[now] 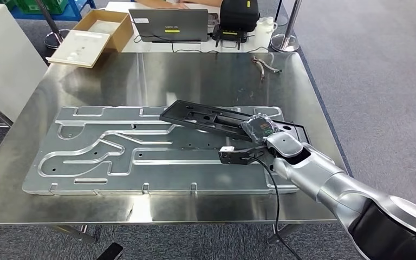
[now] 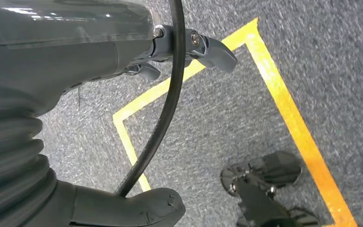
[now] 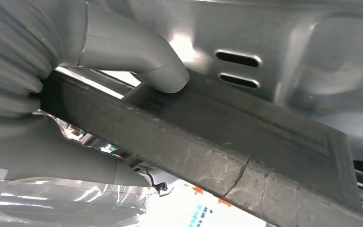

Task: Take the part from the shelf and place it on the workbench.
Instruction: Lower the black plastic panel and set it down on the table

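The part (image 1: 206,116) is a long flat black frame. It lies at a slant over the right half of a grooved aluminium plate (image 1: 114,146) on the steel workbench (image 1: 195,76); whether it touches the plate I cannot tell. My right hand (image 1: 260,131) grips its near right end. In the right wrist view the grey thumb (image 3: 165,75) presses on the black part (image 3: 264,156), with the plate's slots behind it. My left hand (image 2: 123,132) hangs over the carpet, fingers (image 2: 212,49) and thumb apart, holding nothing.
Behind the workbench stand a laptop (image 1: 168,24), a black device (image 1: 238,16), a cardboard box (image 1: 105,27) and a white tray (image 1: 78,47). A small tool (image 1: 264,66) lies at the bench's far right. A white cabinet (image 1: 5,59) stands to the left. Yellow tape (image 2: 283,104) marks the floor.
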`<move>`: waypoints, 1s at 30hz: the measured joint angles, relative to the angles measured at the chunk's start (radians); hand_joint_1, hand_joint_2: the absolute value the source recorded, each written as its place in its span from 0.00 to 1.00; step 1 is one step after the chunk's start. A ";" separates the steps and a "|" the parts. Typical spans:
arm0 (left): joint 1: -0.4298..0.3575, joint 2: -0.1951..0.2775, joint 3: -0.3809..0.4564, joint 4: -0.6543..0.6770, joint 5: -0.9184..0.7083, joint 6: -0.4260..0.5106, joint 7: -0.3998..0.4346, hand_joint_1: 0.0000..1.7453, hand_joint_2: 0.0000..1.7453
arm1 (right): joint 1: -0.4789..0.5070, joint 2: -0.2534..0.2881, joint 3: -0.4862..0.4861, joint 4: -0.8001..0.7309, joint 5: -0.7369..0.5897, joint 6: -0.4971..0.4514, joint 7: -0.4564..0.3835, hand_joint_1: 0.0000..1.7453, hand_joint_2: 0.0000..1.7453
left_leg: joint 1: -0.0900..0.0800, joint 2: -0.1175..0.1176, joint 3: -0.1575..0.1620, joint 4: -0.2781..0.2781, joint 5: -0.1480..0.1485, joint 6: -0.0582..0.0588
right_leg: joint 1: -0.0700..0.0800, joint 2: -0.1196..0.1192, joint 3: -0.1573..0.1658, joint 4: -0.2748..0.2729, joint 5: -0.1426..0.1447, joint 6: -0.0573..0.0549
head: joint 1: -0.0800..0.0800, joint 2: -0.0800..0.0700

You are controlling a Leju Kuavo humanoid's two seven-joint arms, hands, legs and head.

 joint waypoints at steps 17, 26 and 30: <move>-0.009 -0.006 -0.002 0.000 -0.001 -0.001 -0.002 0.00 0.00 | -0.006 0.001 0.047 0.016 -0.040 -0.014 -0.011 0.00 0.00 | -0.007 0.005 -0.068 0.133 -0.082 -0.045 | 0.000 -0.029 0.022 -0.052 0.033 -0.034 | 0.000 0.000; 0.004 -0.003 -0.002 0.000 0.003 -0.005 -0.002 0.00 0.00 | 0.013 -0.001 0.051 0.044 -0.042 -0.035 -0.021 0.00 0.00 | -0.008 -0.009 -0.007 0.005 -0.006 -0.030 | 0.006 -0.014 0.022 -0.044 0.025 -0.022 | 0.000 0.000; 0.004 -0.004 -0.002 0.000 0.008 -0.005 -0.001 0.00 0.00 | 0.014 -0.003 0.051 0.053 -0.043 -0.039 -0.022 0.00 0.00 | -0.007 -0.003 0.001 -0.007 0.002 0.000 | 0.006 -0.005 0.012 -0.022 0.006 -0.003 | 0.000 0.000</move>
